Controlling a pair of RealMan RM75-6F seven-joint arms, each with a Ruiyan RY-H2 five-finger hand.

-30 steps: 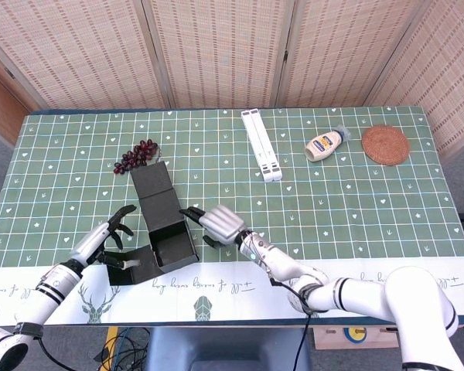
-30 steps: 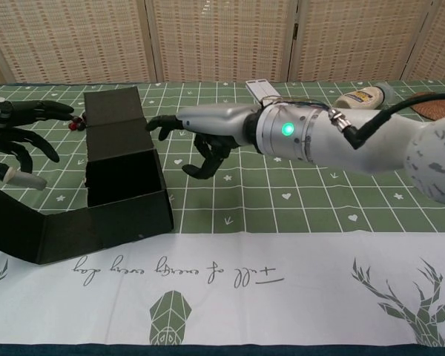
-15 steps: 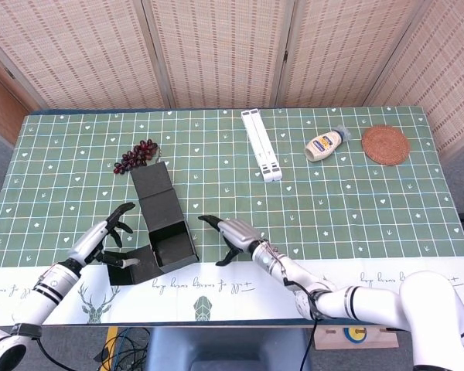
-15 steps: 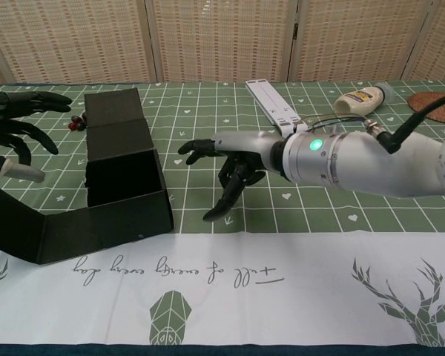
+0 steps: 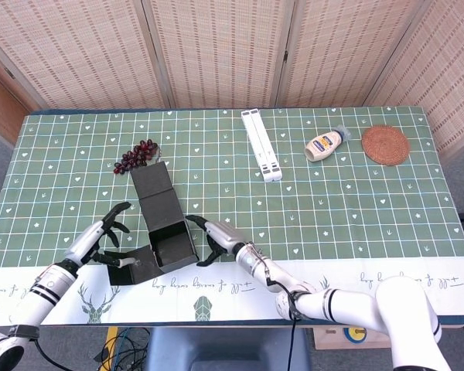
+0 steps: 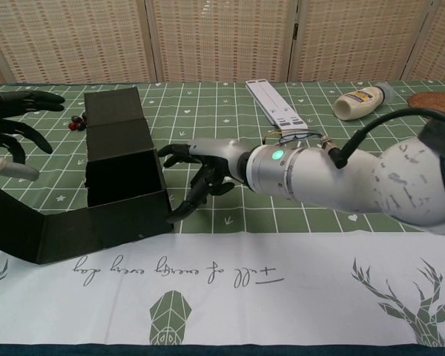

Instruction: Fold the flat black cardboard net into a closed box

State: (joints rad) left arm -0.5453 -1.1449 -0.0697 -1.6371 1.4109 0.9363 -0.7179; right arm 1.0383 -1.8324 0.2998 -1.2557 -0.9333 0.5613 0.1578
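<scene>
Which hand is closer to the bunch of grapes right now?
Left. The left hand hovers beside the black box, nearer the table's left side where the grapes lie. The right hand sits at the box's opposite side, farther away.

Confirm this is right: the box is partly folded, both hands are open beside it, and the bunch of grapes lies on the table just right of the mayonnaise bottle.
Wrong on the grapes. The head view shows them near the box's far flap, far left of the mayonnaise bottle. The rest stands: left hand and right hand are open beside the box.
</scene>
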